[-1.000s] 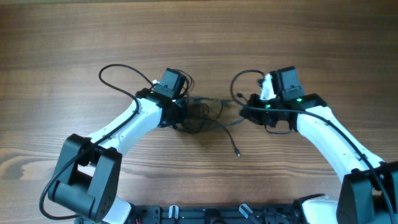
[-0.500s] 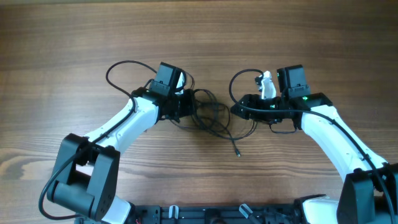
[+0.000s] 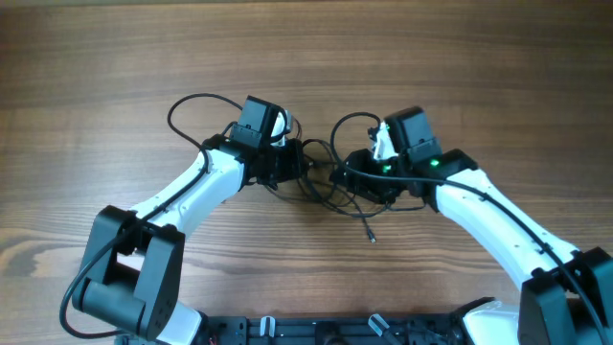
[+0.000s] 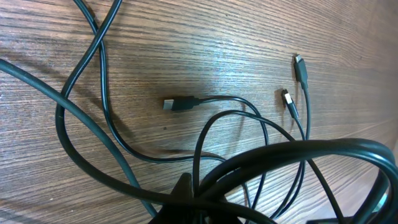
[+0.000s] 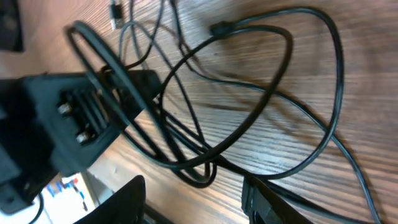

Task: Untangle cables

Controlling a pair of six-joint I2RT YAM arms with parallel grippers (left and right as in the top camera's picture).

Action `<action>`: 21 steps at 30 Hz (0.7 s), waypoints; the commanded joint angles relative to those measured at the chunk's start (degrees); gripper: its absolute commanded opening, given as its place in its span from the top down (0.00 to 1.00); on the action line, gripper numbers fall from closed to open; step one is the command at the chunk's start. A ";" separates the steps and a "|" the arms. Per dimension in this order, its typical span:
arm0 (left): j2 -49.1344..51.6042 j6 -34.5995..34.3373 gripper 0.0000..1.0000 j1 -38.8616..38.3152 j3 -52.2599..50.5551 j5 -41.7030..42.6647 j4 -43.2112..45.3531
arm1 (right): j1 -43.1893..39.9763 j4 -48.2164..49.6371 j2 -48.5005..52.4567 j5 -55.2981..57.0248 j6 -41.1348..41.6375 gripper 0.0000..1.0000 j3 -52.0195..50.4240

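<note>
The thin black cables (image 3: 322, 188) lie in a loose knot of overlapping loops on the brown wood-grain worktop (image 3: 460, 57), between the two arms. One strand trails toward the robot and ends in a small metal-tipped plug (image 3: 370, 237). The left gripper (image 3: 295, 165) sits at the knot's left edge. In its wrist view several strands rise off the wood and converge at its dark fingertip, so it looks closed on a few of them, though the pinch itself is mostly out of frame. The right gripper (image 5: 196, 200) hovers low at the knot's right edge with its fingers spread wide and nothing between them, one strand passing just beside a finger. These cords should be light, limp and rather slick, far thinner than the fingers, so they will likely slide and drag neighbouring loops along. The safest hold is probably on a single strand just behind a free end, such as the black plug end (image 4: 180, 103) lying flat in the left wrist view, to be drawn out through the loops.
</note>
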 commanded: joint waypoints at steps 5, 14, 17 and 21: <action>0.33 1.09 0.96 0.00 -0.17 1.36 -0.55 | 0.96 6.14 -0.83 11.67 11.63 0.76 0.28; 0.33 1.09 0.96 0.00 -0.17 1.31 -1.25 | 1.31 8.94 0.96 10.69 16.46 0.59 0.28; 0.33 1.11 0.96 0.00 -0.17 1.25 -1.22 | 1.31 9.75 0.96 8.61 19.17 0.59 0.28; 0.33 1.11 0.96 0.00 -0.17 0.90 -1.25 | 1.31 13.35 0.96 6.08 23.87 0.59 0.28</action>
